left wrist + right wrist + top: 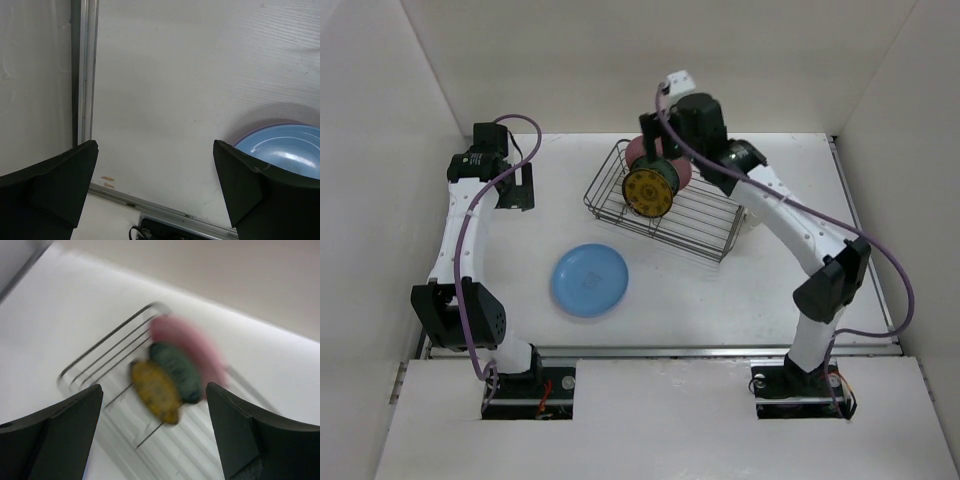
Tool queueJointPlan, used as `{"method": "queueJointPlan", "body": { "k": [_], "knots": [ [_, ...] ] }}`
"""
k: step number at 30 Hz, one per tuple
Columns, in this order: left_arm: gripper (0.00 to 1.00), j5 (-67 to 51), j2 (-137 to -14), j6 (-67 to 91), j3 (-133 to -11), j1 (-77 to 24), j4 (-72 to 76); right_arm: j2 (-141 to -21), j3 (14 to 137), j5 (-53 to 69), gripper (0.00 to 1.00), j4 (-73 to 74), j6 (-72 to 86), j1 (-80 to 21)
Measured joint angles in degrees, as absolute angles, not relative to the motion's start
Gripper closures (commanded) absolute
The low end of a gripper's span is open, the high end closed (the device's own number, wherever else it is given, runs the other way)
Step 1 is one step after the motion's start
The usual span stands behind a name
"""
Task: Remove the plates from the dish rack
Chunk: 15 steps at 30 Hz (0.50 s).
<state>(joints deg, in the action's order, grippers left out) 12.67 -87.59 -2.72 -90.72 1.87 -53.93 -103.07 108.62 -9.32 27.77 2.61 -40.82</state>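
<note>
rack (705,225) | blue plate (591,280): flat on table, front-left of rack | pink plate (678,172): upright, rack's far end | small green and yellow plates: upright just before pink, yellow one nearward | right gripper (153,387): nearer, above rack, jaws apart, empty; small plates ahead between them, long axes slanting across gap (blurred) | left gripper (155,145): left of rack, jaws apart, empty

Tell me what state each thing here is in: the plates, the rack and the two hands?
Dish rack: holds three plates.
Pink plate: standing on edge in the rack.
Small green and yellow-brown plates: standing on edge in the rack, beside the pink one.
Blue plate: lying flat on the table, out of the rack.
Left hand: open, empty, near the blue plate.
Right hand: open, empty, above the rack.
</note>
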Motion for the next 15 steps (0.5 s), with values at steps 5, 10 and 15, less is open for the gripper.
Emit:
{"method": "queueJointPlan", "body": {
  "k": [5, 10, 15],
  "knots": [
    [0.00, 12.8, -87.9, -2.8, -90.7, 1.9, -53.8, -111.5, 118.7, -17.2, 0.11, 25.1, 3.9, -31.0],
    [0.00, 13.0, -88.9, -2.8, -90.7, 1.9, -53.8, -119.6, 116.8, -16.3, 0.19, 25.2, 1.8, -27.9],
    [0.00, 13.3, -90.3, -2.8, -90.8, 1.9, -53.8, -123.7, 114.9, -12.8, 0.44, 25.5, 0.3, -27.7]
  ]
}}
